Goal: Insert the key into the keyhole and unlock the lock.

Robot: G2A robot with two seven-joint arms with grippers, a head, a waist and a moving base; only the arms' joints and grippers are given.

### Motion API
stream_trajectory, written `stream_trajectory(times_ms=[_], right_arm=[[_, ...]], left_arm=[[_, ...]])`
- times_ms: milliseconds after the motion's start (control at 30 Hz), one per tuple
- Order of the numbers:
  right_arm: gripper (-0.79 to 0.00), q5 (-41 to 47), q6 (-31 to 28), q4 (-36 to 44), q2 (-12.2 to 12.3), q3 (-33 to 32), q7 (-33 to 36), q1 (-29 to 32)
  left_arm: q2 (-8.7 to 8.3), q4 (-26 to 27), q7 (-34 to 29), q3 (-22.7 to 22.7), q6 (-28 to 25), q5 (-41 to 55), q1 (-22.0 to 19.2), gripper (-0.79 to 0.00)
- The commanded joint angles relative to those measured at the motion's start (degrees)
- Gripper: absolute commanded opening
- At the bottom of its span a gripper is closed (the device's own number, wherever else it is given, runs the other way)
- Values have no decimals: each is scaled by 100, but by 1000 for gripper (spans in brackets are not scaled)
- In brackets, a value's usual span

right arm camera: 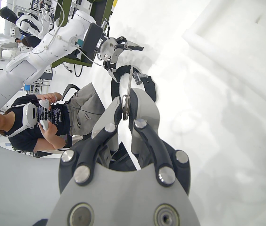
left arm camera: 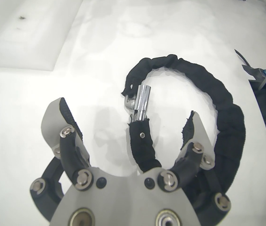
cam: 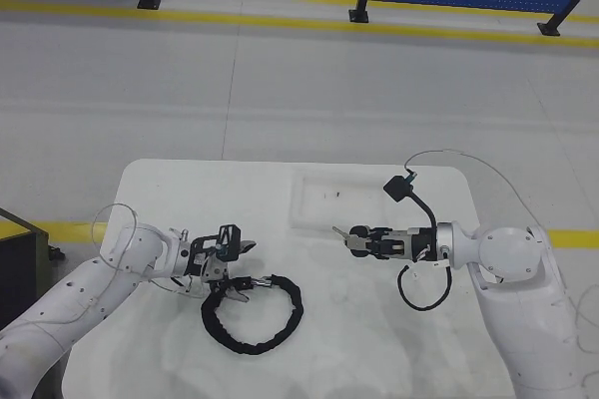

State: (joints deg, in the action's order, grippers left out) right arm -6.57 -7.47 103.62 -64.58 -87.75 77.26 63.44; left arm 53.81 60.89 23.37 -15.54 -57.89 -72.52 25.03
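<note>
Top view of a white table [cam: 359, 339]. At lower centre-left of the frame lies one lock [cam: 250, 347], a loop in a black sleeve, closed by one chrome cylinder [left arm camera: 141, 102]. The left gripper [left arm camera: 127, 106] hangs over it with its jaws spread wide, one either side of the sleeve just below the cylinder and touching neither. At centre-right, well apart from the lock, the right gripper [right arm camera: 126, 97] has its jaws pressed together on the head of one key [right arm camera: 128, 83], blade pointing toward the lock. One shallow tray [cam: 298, 199] sits at upper centre. Two grippers in all.

Likely risks: nothing holds the lock, so a push from the key could slide or roll the cylinder away. The thin key could also pivot in the pinch and miss the keyhole, which I cannot make out
</note>
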Motion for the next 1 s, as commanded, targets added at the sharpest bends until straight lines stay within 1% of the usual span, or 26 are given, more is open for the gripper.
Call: stream_trajectory(times_ms=[0,133,267,433,467,567,600,633,667,700,800,900,967], right_arm=[[-785,0,0,0,0,0,0,0],[-785,0,0,0,0,0,0,0],[-785,0,0,0,0,0,0,0],[-785,0,0,0,0,0,0,0],[-785,0,0,0,0,0,0,0],[-785,0,0,0,0,0,0,0],[-785,0,0,0,0,0,0,0],[-785,0,0,0,0,0,0,0],[-785,0,0,0,0,0,0,0],[-785,0,0,0,0,0,0,0],[-785,0,0,0,0,0,0,0],[-785,0,0,0,0,0,0,0],[-785,0,0,0,0,0,0,0]], left_arm=[[-1,102,-149,-50,137,-49,48,0],[-25,333,-218,-148,533,-305,221,0],[-54,478,-119,-215,755,-644,376,0],[-71,530,47,-295,1016,-1030,532,0],[-75,532,95,-314,1039,-1086,558,-15],[-83,489,200,-364,1110,-1251,632,-231],[-80,473,219,-378,1111,-1295,647,-326],[-74,455,231,-393,1115,-1327,659,-400],[-65,443,241,-407,1117,-1350,670,-434],[-54,431,245,-419,1109,-1375,675,-449],[-5,387,237,-456,1100,-1412,679,-554],[59,327,163,-491,1088,-1421,662,-779],[108,294,95,-510,1069,-1407,649,-785]])
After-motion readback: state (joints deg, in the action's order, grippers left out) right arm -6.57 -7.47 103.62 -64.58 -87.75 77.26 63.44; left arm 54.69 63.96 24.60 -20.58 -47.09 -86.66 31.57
